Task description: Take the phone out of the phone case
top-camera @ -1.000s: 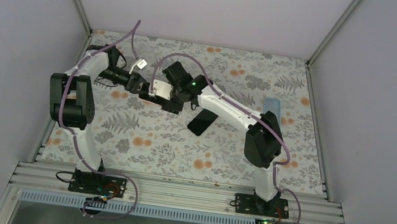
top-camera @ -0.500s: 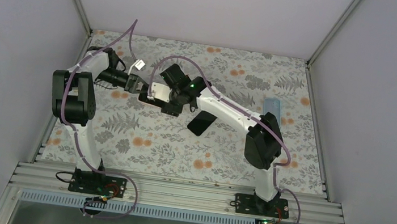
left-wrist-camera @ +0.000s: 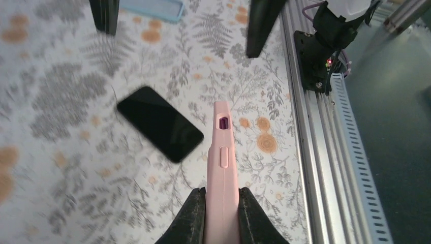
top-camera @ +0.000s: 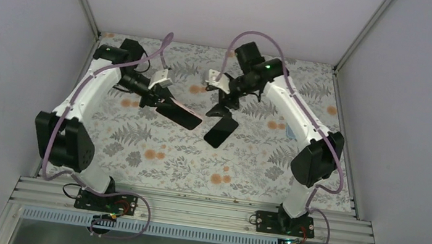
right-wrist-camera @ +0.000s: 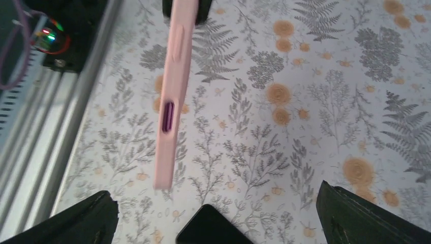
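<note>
My left gripper (left-wrist-camera: 221,190) is shut on a pink phone case (left-wrist-camera: 222,168), held edge-on above the table. Purple shows through a cutout in the case's edge. From the top view the case (top-camera: 180,116) is tilted and its upper face looks dark, with my left gripper (top-camera: 160,99) at its far-left end. My right gripper (top-camera: 223,101) hangs wide open, apart from the case, with nothing between its fingers. In the right wrist view the pink case (right-wrist-camera: 170,96) floats ahead of my right gripper (right-wrist-camera: 213,190). A bare black phone (top-camera: 220,132) lies flat on the table below.
A light-blue case (left-wrist-camera: 150,7) lies on the floral cloth at the far right, mostly hidden under the right arm in the top view. The aluminium rail (top-camera: 190,209) runs along the near edge. Grey walls enclose the table on three sides.
Both grippers were together at the pink case. The right gripper has opened, let go and moved up and a little to the right. The left gripper has shut on the case and holds it alone.
</note>
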